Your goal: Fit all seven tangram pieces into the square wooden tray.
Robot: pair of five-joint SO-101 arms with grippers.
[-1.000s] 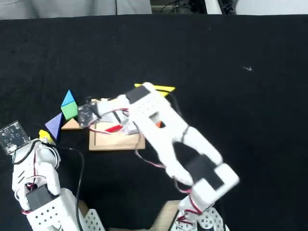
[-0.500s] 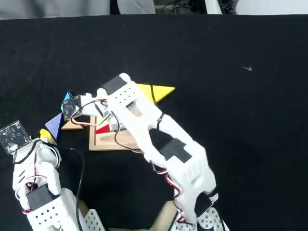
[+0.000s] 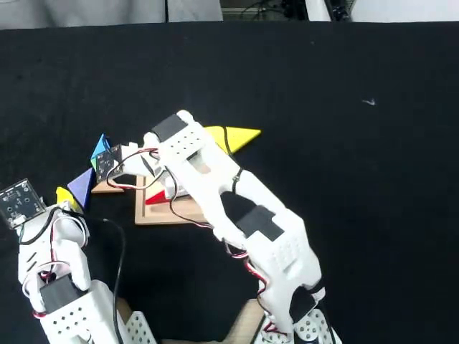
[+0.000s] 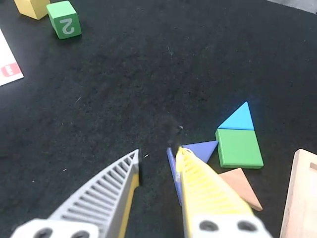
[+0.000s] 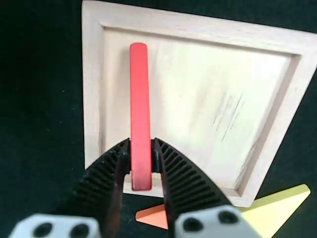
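Note:
My right gripper [image 5: 141,148] is shut on a red piece [image 5: 139,99], held on edge over the inside of the square wooden tray [image 5: 92,89], close to one wall. In the high view the red piece [image 3: 153,198] is at the tray's [image 3: 172,215] left side. A yellow triangle [image 3: 235,136] and an orange piece [image 5: 154,217] lie just outside the tray. My left gripper [image 4: 157,152] is open above the cloth, beside a purple triangle [image 4: 202,148], a green square [image 4: 238,148], a light blue triangle [image 4: 239,119] and a tan triangle [image 4: 240,186].
A black cloth covers the table. A green numbered cube [image 4: 65,20], a yellow cube [image 4: 30,6] and a white card [image 4: 7,62] lie far from the tray. The left arm's base [image 3: 61,294] stands at the front left corner.
My right arm has swung left, carrying the red piece toward the tray's left side and uncovering the yellow triangle. The left arm has kept still.

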